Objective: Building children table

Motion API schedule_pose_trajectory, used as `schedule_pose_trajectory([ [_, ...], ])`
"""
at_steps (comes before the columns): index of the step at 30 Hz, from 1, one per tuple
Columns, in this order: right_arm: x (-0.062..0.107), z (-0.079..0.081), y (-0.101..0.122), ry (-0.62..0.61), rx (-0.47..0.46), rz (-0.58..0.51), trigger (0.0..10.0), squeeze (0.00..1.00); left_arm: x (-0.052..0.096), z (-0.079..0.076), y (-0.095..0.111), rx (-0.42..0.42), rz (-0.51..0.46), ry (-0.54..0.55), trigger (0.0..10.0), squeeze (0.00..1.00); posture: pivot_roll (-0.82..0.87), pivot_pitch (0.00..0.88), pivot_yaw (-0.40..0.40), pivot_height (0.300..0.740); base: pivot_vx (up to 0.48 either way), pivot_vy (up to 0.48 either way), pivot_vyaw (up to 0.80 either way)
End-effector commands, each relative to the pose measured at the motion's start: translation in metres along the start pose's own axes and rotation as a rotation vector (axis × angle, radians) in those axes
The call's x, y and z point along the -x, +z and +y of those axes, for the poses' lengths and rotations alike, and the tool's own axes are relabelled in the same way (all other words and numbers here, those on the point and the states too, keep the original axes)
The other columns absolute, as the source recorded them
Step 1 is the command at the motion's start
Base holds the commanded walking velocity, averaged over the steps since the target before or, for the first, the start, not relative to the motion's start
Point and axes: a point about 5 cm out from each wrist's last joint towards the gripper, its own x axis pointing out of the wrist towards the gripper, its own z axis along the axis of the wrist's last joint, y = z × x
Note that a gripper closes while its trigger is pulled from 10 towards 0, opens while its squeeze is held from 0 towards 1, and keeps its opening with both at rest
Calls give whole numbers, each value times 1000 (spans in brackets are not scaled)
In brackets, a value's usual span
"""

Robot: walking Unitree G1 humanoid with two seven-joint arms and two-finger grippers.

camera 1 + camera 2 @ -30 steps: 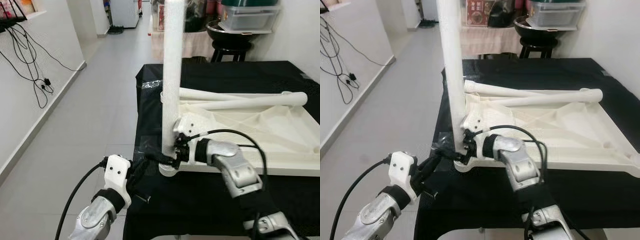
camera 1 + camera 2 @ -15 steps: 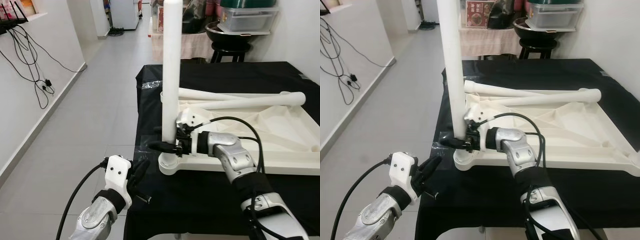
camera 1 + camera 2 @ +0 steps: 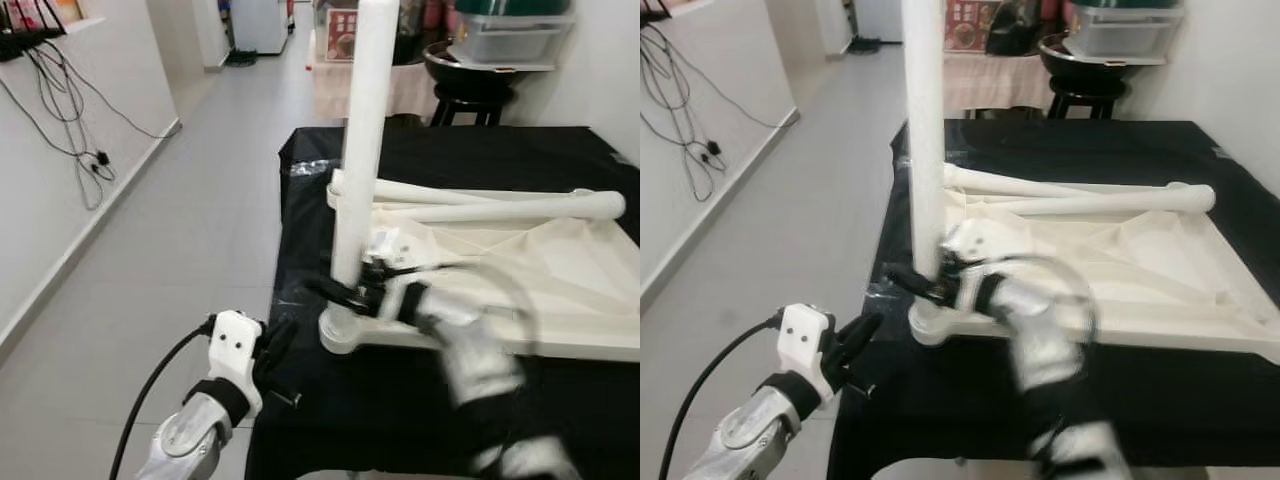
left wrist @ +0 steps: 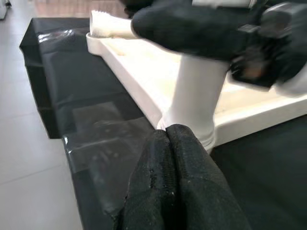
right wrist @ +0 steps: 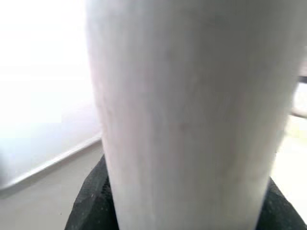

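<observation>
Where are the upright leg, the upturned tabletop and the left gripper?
upright leg (image 3: 362, 140), left eye view, middle of the white shaft.
upturned tabletop (image 3: 560, 280), left eye view, bare ribbed underside.
left gripper (image 4: 167, 143), left wrist view, at the shut black fingertips, just short of the leg's foot.

Right pincer (image 3: 345, 293) clamped, arm blurred; left pincer (image 4: 176, 158) closed, low.

1. Smeared by motion blur: right arm (image 3: 470, 350) behind the right hand (image 3: 345, 292), outline unreadable.
2. Cut off by the upper frame edge: top of the upright leg (image 3: 362, 130) above that hand.
3. Hidden behind the leg in the wrist view: right fingertips.
</observation>
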Motion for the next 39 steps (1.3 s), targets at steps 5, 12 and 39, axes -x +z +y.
schedule_pose_trajectory([
  [5,10,-4,-24,-60,89,162,0,0,2,5,-3,3,23,-2,10000,0,-21,35,7,740,0,0,0],
  [12,7,1,-22,-45,33,179,10000,0,0,6,-3,0,19,7,10000,0,-18,31,6,740,0,0,0],
  [39,-16,-9,34,931,2,52,0,0,-1,3,-3,5,16,9,10000,0,4,31,-6,740,0,0,0],
])
